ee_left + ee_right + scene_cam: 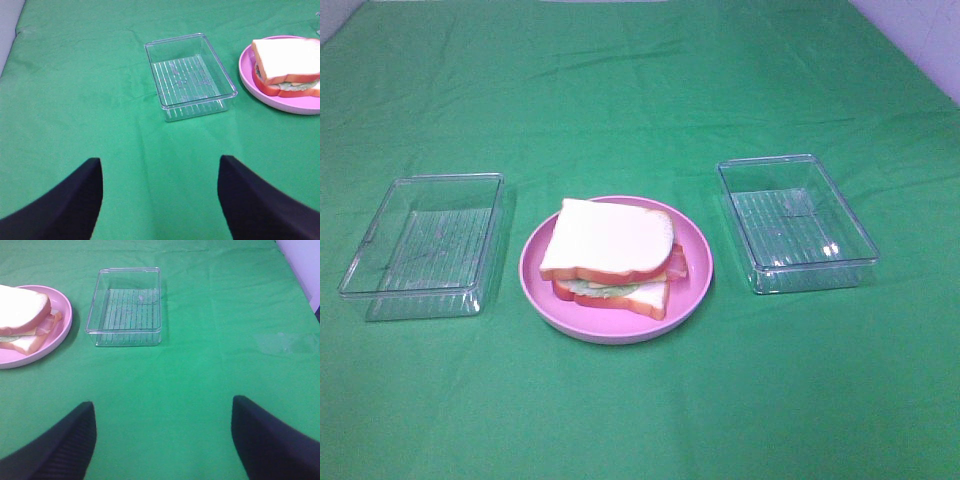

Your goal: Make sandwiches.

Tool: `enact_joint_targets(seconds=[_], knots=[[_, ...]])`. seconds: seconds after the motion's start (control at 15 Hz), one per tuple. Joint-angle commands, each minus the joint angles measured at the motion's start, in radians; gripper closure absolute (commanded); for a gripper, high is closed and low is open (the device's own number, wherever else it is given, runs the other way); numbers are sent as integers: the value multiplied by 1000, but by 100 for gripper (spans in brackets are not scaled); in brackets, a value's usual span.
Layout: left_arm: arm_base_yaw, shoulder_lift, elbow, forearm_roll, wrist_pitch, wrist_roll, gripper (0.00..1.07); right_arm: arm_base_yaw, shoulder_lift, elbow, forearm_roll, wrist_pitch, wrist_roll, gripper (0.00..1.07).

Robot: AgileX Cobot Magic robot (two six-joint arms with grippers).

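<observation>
A stacked sandwich (610,255) sits on the round pink plate (695,285) in the middle of the table: a white bread slice with orange-brown crust on top, bacon, lettuce and cheese edges showing below it, and a second bread slice at the bottom. It also shows in the left wrist view (287,67) and in the right wrist view (22,317). My left gripper (160,200) is open and empty above bare green cloth, well short of the left tray. My right gripper (162,440) is open and empty, likewise back from the right tray. Neither gripper shows in the exterior high view.
A clear ribbed plastic tray (420,245) stands left of the plate, seen also in the left wrist view (190,75). A second clear tray (795,222) stands right of the plate, seen in the right wrist view (126,305). Green cloth (640,400) covers the table.
</observation>
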Motion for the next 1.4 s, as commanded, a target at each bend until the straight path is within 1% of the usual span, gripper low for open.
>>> enact_joint_targets(seconds=[0.07, 0.13, 0.33, 0.47, 1.4], knots=[[-4, -18, 1, 0, -10, 1, 42, -4, -13, 5, -3, -12, -13, 36], [1, -18, 1, 0, -10, 1, 42, -4, -13, 5, -3, -12, -13, 36], [108, -18, 1, 0, -11, 1, 42, -4, -13, 5, -3, -12, -13, 36], [162, -19, 1, 0, -11, 1, 42, -4, -13, 5, -3, -12, -13, 36], [167, -20, 1, 0, -11, 1, 42, -4, -13, 5, -3, -12, -13, 36]])
